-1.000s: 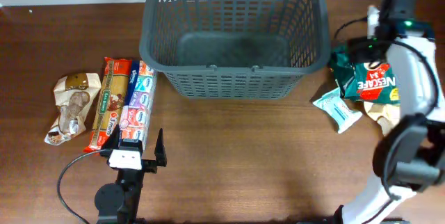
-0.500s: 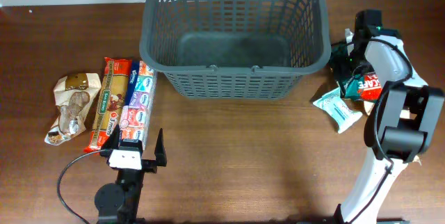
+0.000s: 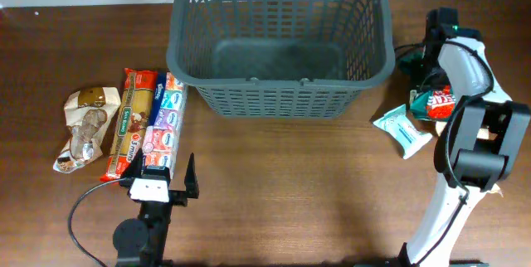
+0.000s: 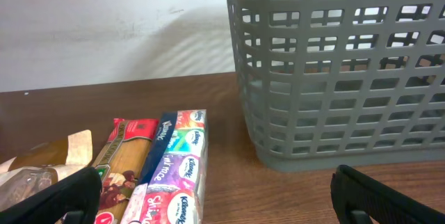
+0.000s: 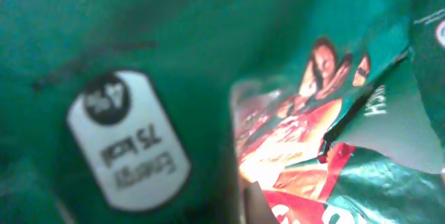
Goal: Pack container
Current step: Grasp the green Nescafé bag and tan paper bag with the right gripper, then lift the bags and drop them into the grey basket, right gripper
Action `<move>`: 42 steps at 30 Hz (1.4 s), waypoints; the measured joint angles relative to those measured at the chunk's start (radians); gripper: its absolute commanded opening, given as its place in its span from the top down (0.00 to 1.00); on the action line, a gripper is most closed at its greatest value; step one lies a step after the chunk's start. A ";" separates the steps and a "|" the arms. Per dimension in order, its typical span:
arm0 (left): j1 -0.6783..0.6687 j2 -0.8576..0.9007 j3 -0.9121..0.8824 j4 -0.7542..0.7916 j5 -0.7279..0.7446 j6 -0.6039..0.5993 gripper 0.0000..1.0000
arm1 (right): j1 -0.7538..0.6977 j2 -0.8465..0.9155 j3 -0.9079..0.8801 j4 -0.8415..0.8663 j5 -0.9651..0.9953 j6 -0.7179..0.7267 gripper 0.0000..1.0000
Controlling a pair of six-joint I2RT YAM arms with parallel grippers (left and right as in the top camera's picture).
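The container, a large dark grey slotted basket, stands at the back middle of the table with nothing inside; the left wrist view shows its near wall. My right gripper is just right of the basket, down on a green and red Nescafe packet and shut on its foil. That green packet fills the right wrist view, creased and very close. My left gripper rests open near the front left, nothing between its fingers.
A Kleenex tissue pack, a long pasta packet and a brown snack bag lie side by side at the left. A white and teal pouch lies beside the right arm.
My right gripper came down onto the green packet and shut on it; the packet is bunched and mostly hidden under the arm. The left arm has not moved.
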 measured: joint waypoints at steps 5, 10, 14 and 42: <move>0.000 0.000 0.000 0.000 0.000 0.000 0.01 | -0.035 -0.001 0.209 -0.200 -0.033 0.028 0.97; 0.000 0.000 0.000 0.000 0.000 0.000 0.01 | -0.068 -0.025 0.549 -0.310 -0.039 0.040 0.96; 0.000 0.000 0.000 0.000 0.000 0.000 0.01 | -0.044 -0.101 0.796 -0.389 -0.064 0.042 0.96; 0.000 0.000 0.000 0.000 0.000 0.000 0.01 | 0.644 0.139 1.025 -0.385 -0.212 -0.150 0.96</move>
